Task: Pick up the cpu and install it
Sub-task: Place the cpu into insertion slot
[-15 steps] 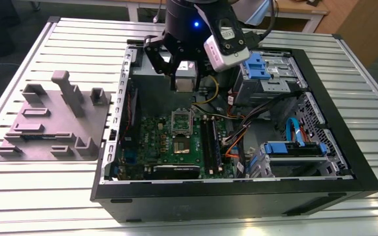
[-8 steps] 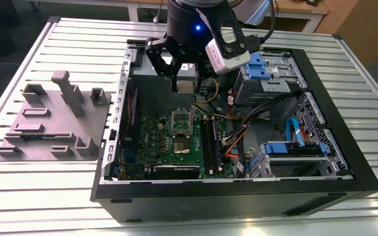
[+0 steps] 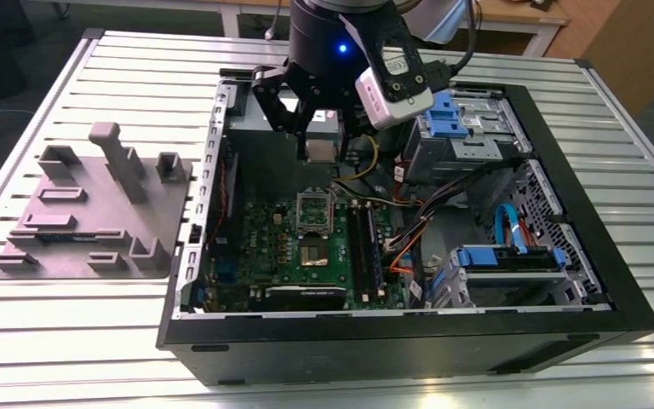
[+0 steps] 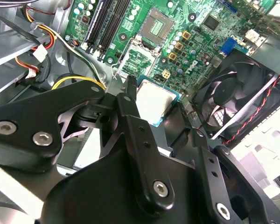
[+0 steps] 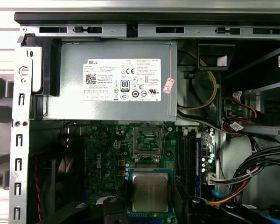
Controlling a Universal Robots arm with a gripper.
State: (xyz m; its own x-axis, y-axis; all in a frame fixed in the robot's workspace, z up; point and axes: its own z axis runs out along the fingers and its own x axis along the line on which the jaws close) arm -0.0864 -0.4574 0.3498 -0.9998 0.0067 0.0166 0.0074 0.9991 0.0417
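cpu [image 5: 150,191] above motherboard [image 5: 107,158], case [image 3: 418,345] on slatted table [image 3: 65,345]

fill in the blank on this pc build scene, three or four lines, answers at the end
The gripper is shut on the ___.
The motherboard is coloured ___.
The socket on it is ___ of any chip.
The label on the grey box is ___.
Missing words: cpu; green; empty; white.

Clear air below hand [image 3: 321,143] holding cpu [image 3: 320,153], down to open socket [image 3: 313,207]; grey power supply box [image 5: 114,79] just beside, loose cables [image 3: 412,226] and drive cage [image 3: 469,128] crowding exterior view's right.
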